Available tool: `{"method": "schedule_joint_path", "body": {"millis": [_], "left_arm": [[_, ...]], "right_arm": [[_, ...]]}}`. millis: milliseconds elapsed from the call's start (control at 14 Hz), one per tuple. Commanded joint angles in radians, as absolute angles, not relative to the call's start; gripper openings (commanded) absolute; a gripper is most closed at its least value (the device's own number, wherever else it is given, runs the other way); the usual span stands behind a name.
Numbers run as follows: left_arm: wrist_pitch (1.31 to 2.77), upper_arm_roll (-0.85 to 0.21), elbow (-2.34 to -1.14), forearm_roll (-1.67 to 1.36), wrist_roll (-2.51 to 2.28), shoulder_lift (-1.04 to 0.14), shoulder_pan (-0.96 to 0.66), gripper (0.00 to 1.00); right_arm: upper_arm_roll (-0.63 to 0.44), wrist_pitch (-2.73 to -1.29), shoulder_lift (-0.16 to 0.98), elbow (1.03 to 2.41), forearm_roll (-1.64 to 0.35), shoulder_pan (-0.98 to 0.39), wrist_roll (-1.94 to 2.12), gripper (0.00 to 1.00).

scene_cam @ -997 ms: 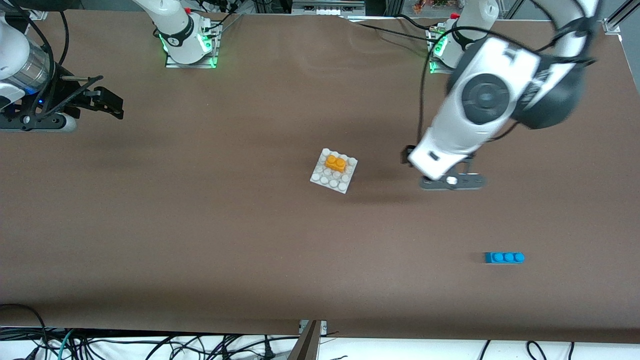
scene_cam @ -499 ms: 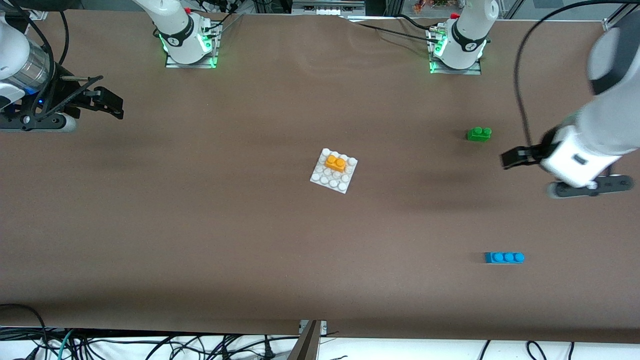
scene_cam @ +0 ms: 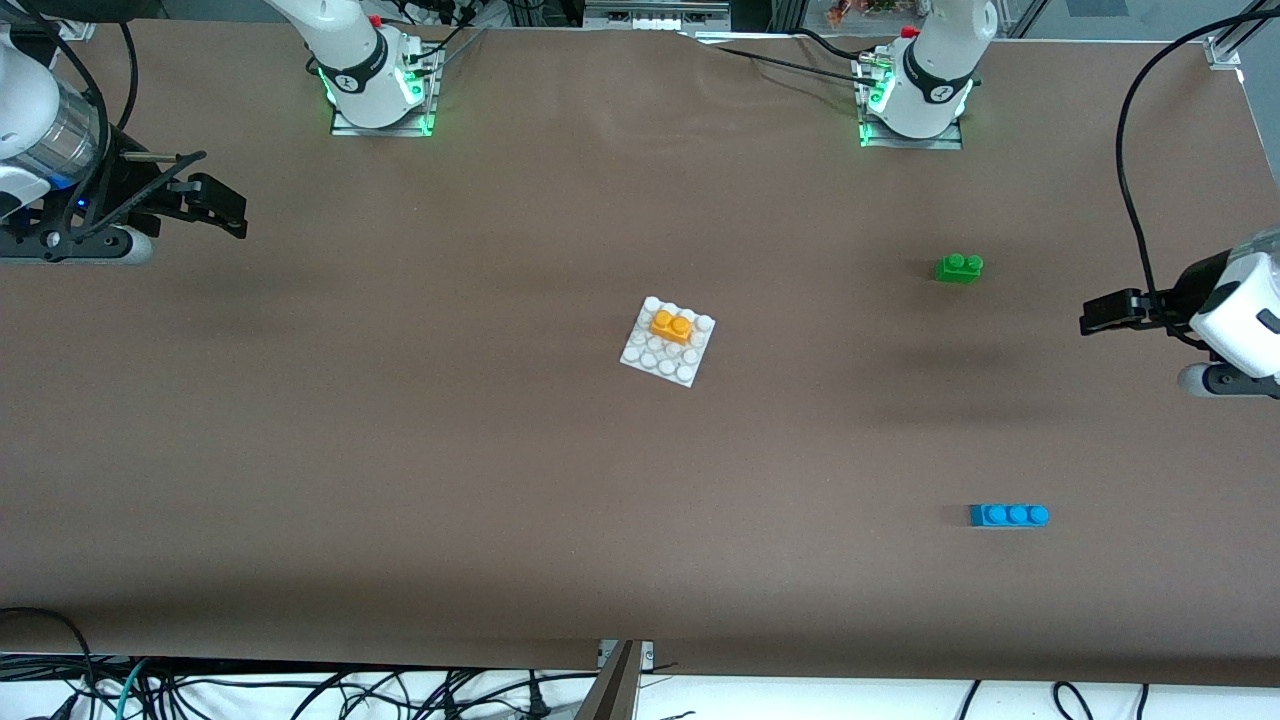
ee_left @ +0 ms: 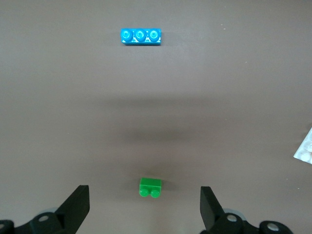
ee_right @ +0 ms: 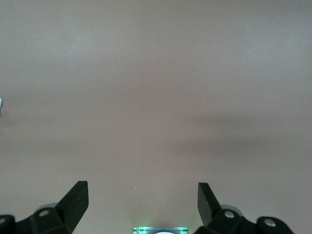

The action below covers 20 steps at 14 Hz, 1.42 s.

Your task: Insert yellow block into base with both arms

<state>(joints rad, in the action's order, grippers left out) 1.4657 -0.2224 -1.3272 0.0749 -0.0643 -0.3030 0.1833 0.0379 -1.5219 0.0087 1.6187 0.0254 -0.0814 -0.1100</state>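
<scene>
My left gripper (scene_cam: 1110, 316) hangs with its jaws spread and nothing between them, up over the table's edge at the left arm's end; in its wrist view the fingers (ee_left: 78, 207) stand wide apart with the green two-stud brick (ee_left: 150, 187) showing between them on the brown table (scene_cam: 400, 450) below. My right gripper (scene_cam: 205, 203) is likewise spread and empty, parked over the right arm's end of the table, its wrist view showing bare surface and, at the bottom edge, part of a green-lit metal mount between the fingers (ee_right: 75, 202). From either tool the work lies toward the table's middle: the yellow block (scene_cam: 672, 326) sits on the base (scene_cam: 650, 360), pressed over the studs in the part of the plate farther from the front camera, its long axis running slantwise with the tilted plate. Both grippers are well apart from it, and I judge the left one somewhat nearer. The blue three-stud brick (scene_cam: 1008, 515) lies alone, nearer the camera, toward the left arm's end. To me the insertion looks done, so I expect no further reach.
</scene>
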Motion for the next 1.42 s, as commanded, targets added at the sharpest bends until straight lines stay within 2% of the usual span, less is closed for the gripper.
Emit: {"method": "schedule_joint_path", "body": {"millis": [0,142,214,356,499,712,1353], "left_arm": [[1.628,-0.112,-1.608,0.011,-0.04,-0.102,0.117,1.0],[1.709,-0.107,-1.738,0.009,-0.044,-0.013,0.109,1.0],[1.709,-0.089,-1.743,0.008,-0.051,-0.005,0.101,1.0],[1.707,-0.04,-1.732,0.005,-0.055,-0.005,0.058,1.0],[1.681,-0.037,-1.714,-0.028,-0.057,-0.006,0.052,1.0],[1.579,-0.035,-1.664,-0.018,-0.051,-0.012,0.014,1.0],[1.586,-0.034,-1.657,-0.018,-0.04,-0.032,0.021,1.0]], "right_arm": [[0.041,-1.508,0.009,1.608,0.034,-0.08,-0.118,0.99],[0.041,-1.508,0.009,1.608,0.034,-0.078,-0.118,0.99],[0.041,-1.508,0.009,1.608,0.034,-0.078,-0.118,0.99],[0.041,-1.506,0.009,1.608,0.034,-0.078,-0.118,0.99],[0.041,-1.508,0.009,1.608,0.034,-0.078,-0.118,0.99],[0.041,-1.506,0.009,1.608,0.034,-0.078,-0.118,0.99],[0.041,-1.506,0.009,1.608,0.034,-0.078,-0.118,0.99]]}}
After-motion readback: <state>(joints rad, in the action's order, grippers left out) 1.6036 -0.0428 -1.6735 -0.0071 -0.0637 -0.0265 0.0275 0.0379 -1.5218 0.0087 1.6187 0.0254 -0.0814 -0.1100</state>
